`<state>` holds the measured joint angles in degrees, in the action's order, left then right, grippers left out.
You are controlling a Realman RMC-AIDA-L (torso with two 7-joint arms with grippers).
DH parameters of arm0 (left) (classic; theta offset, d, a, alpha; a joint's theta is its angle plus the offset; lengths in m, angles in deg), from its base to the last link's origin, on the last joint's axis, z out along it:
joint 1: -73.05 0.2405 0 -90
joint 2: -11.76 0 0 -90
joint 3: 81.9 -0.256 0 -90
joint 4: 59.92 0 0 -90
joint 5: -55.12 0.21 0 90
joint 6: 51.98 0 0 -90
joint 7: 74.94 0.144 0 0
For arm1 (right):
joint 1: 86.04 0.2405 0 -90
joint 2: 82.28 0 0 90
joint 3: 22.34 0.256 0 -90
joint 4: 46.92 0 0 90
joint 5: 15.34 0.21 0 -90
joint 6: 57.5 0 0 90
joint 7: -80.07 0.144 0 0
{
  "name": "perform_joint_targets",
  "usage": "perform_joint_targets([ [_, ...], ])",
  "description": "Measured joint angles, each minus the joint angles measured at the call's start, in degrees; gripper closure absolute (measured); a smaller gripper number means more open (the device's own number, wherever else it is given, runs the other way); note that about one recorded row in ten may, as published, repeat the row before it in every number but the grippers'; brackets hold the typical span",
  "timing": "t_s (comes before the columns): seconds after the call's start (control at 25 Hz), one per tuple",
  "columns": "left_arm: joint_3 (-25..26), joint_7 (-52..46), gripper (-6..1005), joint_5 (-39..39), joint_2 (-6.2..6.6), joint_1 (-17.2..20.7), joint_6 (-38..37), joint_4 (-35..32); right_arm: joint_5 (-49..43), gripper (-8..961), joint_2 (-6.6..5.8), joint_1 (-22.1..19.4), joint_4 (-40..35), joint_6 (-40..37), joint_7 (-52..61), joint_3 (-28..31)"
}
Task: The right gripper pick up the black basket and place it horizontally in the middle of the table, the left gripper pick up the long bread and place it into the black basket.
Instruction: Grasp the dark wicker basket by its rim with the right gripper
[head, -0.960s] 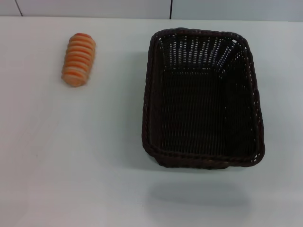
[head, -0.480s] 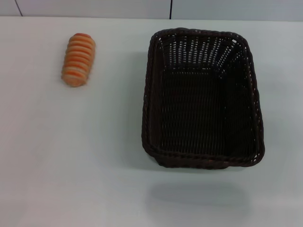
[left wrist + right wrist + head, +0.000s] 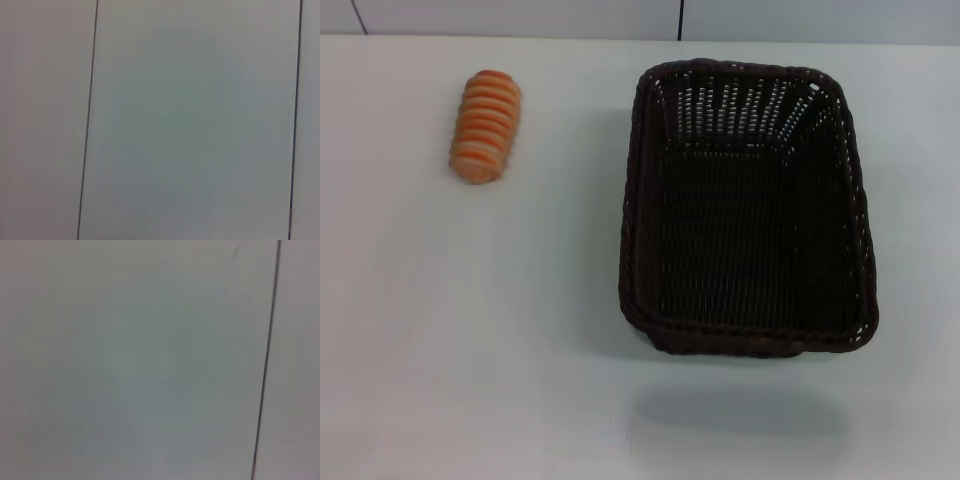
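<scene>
In the head view the black basket stands on the white table, right of centre, with its long side running away from me. It is empty inside. The long bread, orange-brown with pale stripes, lies at the far left of the table, apart from the basket. Neither gripper shows in any view. Both wrist views show only plain pale panels with thin dark seams.
The table's far edge meets a pale wall with dark vertical seams. A soft shadow lies on the table in front of the basket.
</scene>
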<state>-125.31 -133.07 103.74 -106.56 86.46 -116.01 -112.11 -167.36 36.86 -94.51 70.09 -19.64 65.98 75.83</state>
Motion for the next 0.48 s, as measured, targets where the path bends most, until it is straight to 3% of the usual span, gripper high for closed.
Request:
perform_joint_targets([
  [0.04, 0.0, 0.08, 159, 0.03, 0.07, -0.25, -0.11, 0.18, -6.02, 454, -0.01, 4.08, -0.31, 6.94, 3.78, 0.63],
  [0.08, 0.0, 0.08, 159, 0.03, 0.07, -0.25, -0.11, 0.18, -6.02, 453, -0.01, 4.08, -0.31, 6.94, 3.78, 0.63],
  [0.16, -0.04, 0.13, 159, 0.04, 0.12, -0.31, -0.17, 0.0, -14.39, 452, -0.01, 9.71, -0.68, 15.41, 7.16, 0.25],
  [0.48, 0.07, 0.09, 159, 0.1, 0.23, -0.24, -0.41, -0.33, -15.37, 448, -0.44, 19.2, -0.78, 29.78, 6.63, 1.32],
])
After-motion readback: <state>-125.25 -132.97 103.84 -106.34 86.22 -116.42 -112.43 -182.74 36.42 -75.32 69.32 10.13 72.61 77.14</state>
